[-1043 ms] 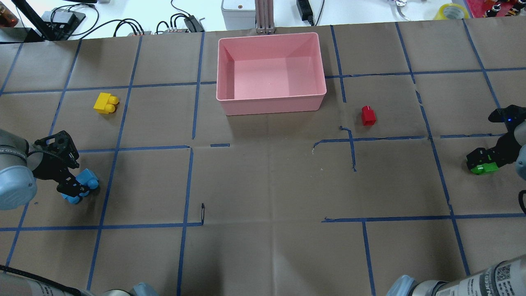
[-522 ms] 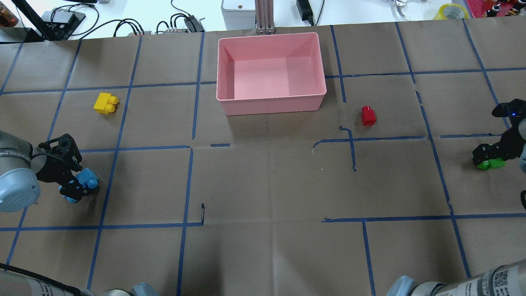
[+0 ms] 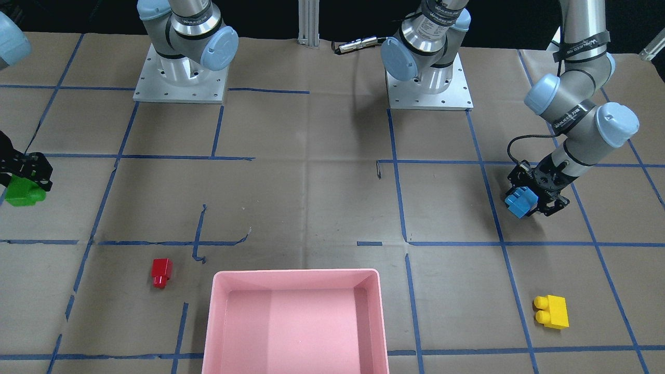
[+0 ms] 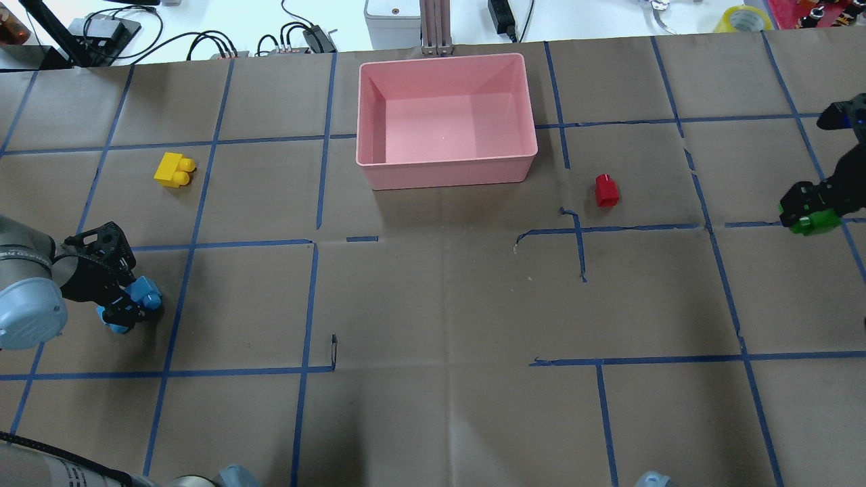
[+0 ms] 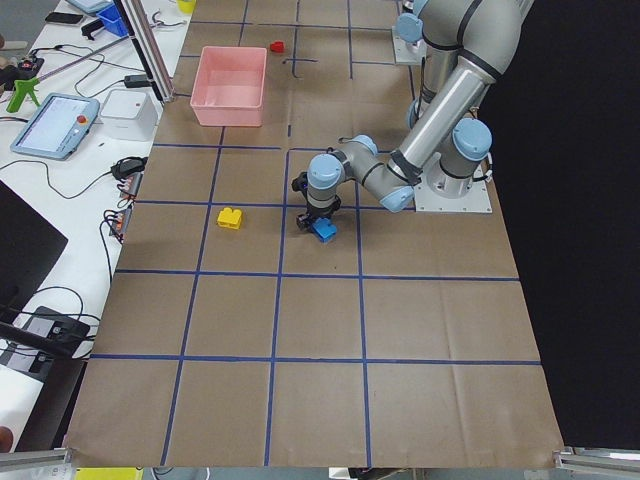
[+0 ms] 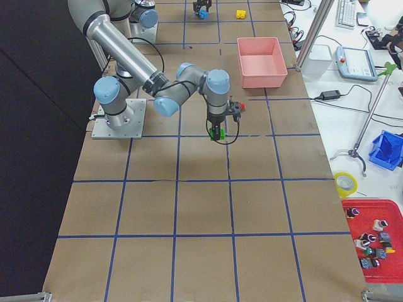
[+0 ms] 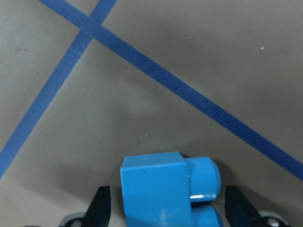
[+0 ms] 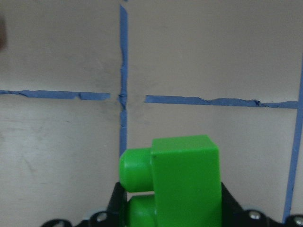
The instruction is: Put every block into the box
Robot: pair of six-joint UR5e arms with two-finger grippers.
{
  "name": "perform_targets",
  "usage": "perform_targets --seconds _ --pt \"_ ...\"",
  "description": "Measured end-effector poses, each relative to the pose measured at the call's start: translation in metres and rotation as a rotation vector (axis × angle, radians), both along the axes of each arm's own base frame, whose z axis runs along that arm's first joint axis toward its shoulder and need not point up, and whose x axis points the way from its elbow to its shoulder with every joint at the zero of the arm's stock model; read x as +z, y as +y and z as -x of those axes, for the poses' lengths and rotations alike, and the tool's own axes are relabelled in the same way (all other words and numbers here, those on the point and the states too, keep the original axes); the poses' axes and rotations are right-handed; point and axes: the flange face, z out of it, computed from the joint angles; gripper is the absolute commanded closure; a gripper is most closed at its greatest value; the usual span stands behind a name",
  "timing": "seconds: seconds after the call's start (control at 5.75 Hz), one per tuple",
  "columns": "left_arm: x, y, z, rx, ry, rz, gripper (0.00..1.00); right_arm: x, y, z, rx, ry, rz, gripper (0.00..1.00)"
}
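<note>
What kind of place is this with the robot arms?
Probably a robot research lab: two grey robot arms bolted to a table covered in brown paper with a blue tape grid, tangled black cables along its far edge, and a touchscreen control tablet on the white side bench.

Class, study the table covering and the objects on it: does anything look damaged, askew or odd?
The blue tape grid is damaged near the red block: one line breaks, kinks and ends in a curl, leaving the cross crooked. A short stray tape piece sits nearer the robot. The box looks intact.
</note>
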Motion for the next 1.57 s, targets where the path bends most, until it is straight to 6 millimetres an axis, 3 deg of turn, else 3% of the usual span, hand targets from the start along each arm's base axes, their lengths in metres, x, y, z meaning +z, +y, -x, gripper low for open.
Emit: perform_targets --seconds 0.17,0.35,0.52,0.7,0.87,1.04,1.22,1.39,1.57 --pt "0.001 -0.001 -0.002 0.006 -0.006 0.002 0.94 0.042 -0.029 -0.059 0.067 -0.020 0.035 0.93" --pt "0.009 -0.003 -0.003 0.043 -0.019 0.012 0.95 0.069 -0.057 -0.137 0.153 -0.074 0.090 0.93" --pt "0.026 -0.010 -0.008 0.104 -0.040 0.036 0.95 0.074 -0.082 -0.219 0.200 -0.167 0.133 0.93" --pt "0.055 -0.023 -0.016 0.151 -0.061 0.061 0.95 0.068 -0.108 -0.295 0.217 -0.272 0.186 0.92" --pt "0.099 -0.036 -0.024 0.212 -0.068 0.068 0.95 0.047 -0.137 -0.365 0.219 -0.364 0.248 0.92" --pt "0.156 -0.048 -0.026 0.315 -0.061 0.046 0.95 0.021 -0.161 -0.415 0.226 -0.423 0.305 0.92" --pt "0.212 -0.060 -0.023 0.424 -0.048 0.011 0.95 0.005 -0.176 -0.436 0.242 -0.445 0.350 0.53" --pt "0.261 -0.073 -0.015 0.530 -0.040 -0.023 0.95 -0.001 -0.183 -0.442 0.254 -0.452 0.381 0.01" --pt "0.290 -0.084 -0.001 0.619 -0.039 -0.047 0.95 0.000 -0.187 -0.444 0.258 -0.454 0.399 0.00"
